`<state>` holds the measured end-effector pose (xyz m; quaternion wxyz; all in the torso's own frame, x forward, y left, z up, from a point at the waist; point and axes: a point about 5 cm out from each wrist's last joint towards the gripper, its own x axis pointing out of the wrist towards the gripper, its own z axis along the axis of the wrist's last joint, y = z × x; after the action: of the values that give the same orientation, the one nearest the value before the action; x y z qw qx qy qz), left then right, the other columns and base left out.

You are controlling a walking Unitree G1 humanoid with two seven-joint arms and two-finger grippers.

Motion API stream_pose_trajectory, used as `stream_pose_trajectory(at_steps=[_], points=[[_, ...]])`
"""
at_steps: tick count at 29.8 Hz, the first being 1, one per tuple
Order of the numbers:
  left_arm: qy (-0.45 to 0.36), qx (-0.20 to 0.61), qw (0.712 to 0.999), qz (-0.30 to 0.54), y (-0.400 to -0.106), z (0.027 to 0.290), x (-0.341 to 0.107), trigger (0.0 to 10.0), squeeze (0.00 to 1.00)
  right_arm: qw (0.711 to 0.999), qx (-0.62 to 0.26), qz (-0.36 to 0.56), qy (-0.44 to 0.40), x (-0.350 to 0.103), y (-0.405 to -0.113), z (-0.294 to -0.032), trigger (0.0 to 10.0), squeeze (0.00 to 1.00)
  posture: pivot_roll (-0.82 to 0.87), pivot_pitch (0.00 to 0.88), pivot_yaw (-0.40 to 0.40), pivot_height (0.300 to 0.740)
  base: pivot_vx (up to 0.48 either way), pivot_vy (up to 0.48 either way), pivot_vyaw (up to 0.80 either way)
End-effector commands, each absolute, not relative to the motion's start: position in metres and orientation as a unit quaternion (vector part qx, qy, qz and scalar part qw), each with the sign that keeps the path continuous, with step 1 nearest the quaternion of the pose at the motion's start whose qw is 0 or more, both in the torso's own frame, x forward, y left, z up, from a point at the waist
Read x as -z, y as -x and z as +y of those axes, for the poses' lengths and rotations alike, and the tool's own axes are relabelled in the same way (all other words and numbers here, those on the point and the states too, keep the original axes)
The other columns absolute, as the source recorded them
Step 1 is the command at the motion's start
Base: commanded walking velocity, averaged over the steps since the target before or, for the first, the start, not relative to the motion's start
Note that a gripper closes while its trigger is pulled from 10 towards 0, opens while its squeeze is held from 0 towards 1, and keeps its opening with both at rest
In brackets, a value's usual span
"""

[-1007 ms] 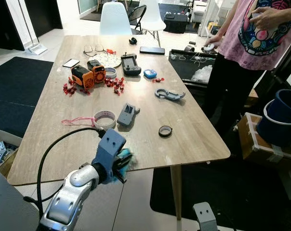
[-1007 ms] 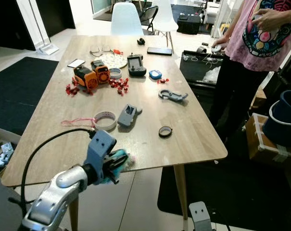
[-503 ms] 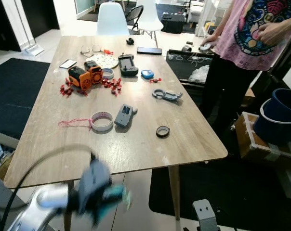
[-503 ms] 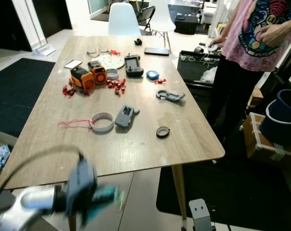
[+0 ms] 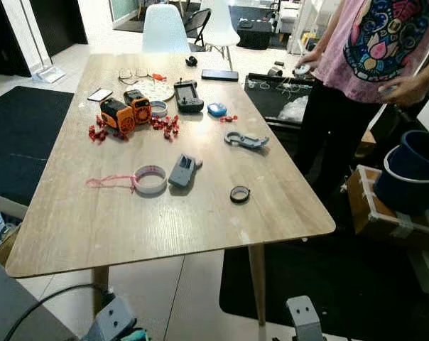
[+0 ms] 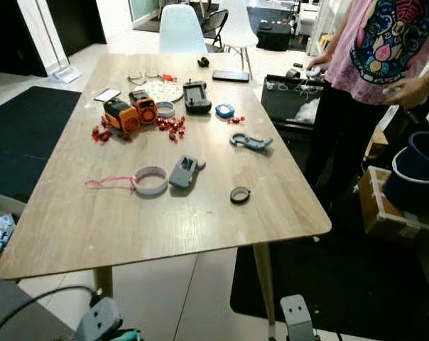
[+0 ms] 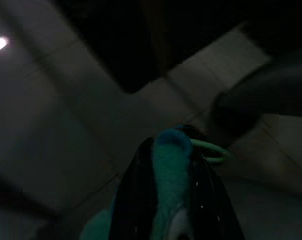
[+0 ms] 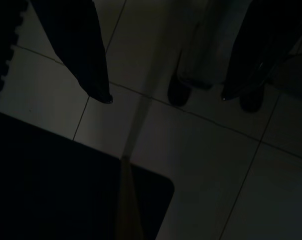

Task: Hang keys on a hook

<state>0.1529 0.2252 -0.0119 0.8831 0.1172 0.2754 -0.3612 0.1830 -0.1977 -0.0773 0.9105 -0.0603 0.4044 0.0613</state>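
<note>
My left gripper (image 7: 173, 142) is shut on a teal fluffy keychain (image 7: 168, 170) with a green ring (image 7: 211, 150) sticking out beside the fingers. In the eye views that arm hangs low below the front edge of the wooden table (image 5: 79, 227), with just the wrist block and a bit of teal (image 5: 133, 335) at the bottom of the picture. My right gripper (image 8: 166, 96) hangs open over a dim tiled floor, nothing between its fingers. A grey hook-shaped piece (image 5: 246, 140) lies on the table's right side.
The table carries a tape roll (image 5: 150, 178), a grey device (image 5: 182, 170), a black ring (image 5: 239, 193), orange toys (image 5: 126, 111) and red bits. A person (image 5: 371, 57) stands at the right side. A blue bucket (image 5: 417, 170) sits on a box at far right.
My left arm has dropped from the table's front edge down to the bottom of the picture, still holding the teal keychain. The person's hand has lowered.
</note>
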Motion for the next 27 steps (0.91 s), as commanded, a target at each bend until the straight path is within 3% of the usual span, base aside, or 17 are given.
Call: stream_pose_trajectory(at_steps=[1,3,5,6,7,8,9,11,12,13,14,22,27], points=[[-0.114,0.299,0.907,0.273,-0.151,0.23,0.02,0.0,0.0,0.907,-0.056,0.413,0.06,0.079,-0.179,-0.2,10.0,0.0,0.07,0.037,-0.035,0.74,0.0,0.0,0.0],[-0.067,0.166,0.944,0.276,-0.153,0.242,0.03,0.0,0.0,0.906,-0.057,0.415,0.062,0.08,-0.178,-0.199,10.0,0.0,0.07,0.033,-0.038,0.74,0.0,0.0,0.0],[-0.049,0.12,0.952,0.276,-0.153,0.246,0.033,0.0,0.0,0.905,-0.058,0.416,0.062,0.08,-0.178,-0.198,10.0,0.0,0.07,0.033,-0.038,0.74,0.0,0.0,0.0],[-0.046,0.09,0.952,0.288,-0.151,0.247,0.04,0.9,0.0,0.905,-0.06,0.417,0.063,0.081,-0.177,-0.198,10.0,0.0,0.06,0.028,-0.039,0.74,0.0,0.0,0.0],[-0.051,0.091,0.946,0.307,-0.147,0.243,0.047,2.9,0.0,0.904,-0.061,0.419,0.063,0.082,-0.175,-0.197,10.0,0.0,0.06,0.027,-0.039,0.74,0.0,0.0,0.0],[-0.056,0.098,0.94,0.321,-0.144,0.24,0.051,2.9,0.0,0.903,-0.061,0.42,0.063,0.082,-0.175,-0.197,10.0,0.0,0.06,0.027,-0.039,0.74,0.0,0.0,0.0],[-0.056,0.105,0.935,0.333,-0.14,0.236,0.055,4.1,0.0,0.903,-0.062,0.421,0.064,0.083,-0.173,-0.196,10.0,0.0,0.06,0.026,-0.038,0.74,0.0,0.0,0.0],[-0.056,0.108,0.934,0.337,-0.138,0.234,0.058,4.1,0.0,0.902,-0.062,0.422,0.064,0.083,-0.173,-0.196,10.0,0.0,0.05,0.025,-0.039,0.74,0.0,0.0,0.0],[-0.058,0.102,0.931,0.345,-0.136,0.233,0.061,5.3,0.0,0.901,-0.062,0.424,0.064,0.083,-0.172,-0.196,10.0,0.0,0.05,0.023,-0.038,0.74,0.0,0.0,0.0],[-0.06,0.097,0.93,0.35,-0.134,0.232,0.063,5.3,0.0,0.901,-0.062,0.425,0.064,0.084,-0.171,-0.196,10.0,0.0,0.05,0.023,-0.038,0.74,0.0,0.0,0.0],[-0.057,0.083,0.929,0.356,-0.133,0.232,0.065,10.0,0.0,0.9,-0.062,0.427,0.064,0.084,-0.17,-0.196,10.0,0.0,0.05,0.019,-0.038,0.74,0.0,0.0,0.0],[-0.005,-0.05,0.934,0.353,-0.137,0.234,0.074,10.0,0.0,0.896,-0.041,0.441,0.038,0.088,-0.161,-0.197,10.0,0.0,0.05,0.013,-0.042,0.74,0.0,0.0,0.0],[0.003,-0.054,0.94,0.336,-0.143,0.23,0.073,10.0,0.0,0.907,-0.008,0.422,0.007,0.086,-0.164,-0.2,10.0,0.0,0.06,0.013,-0.043,0.74,0.0,0.0,0.0]])
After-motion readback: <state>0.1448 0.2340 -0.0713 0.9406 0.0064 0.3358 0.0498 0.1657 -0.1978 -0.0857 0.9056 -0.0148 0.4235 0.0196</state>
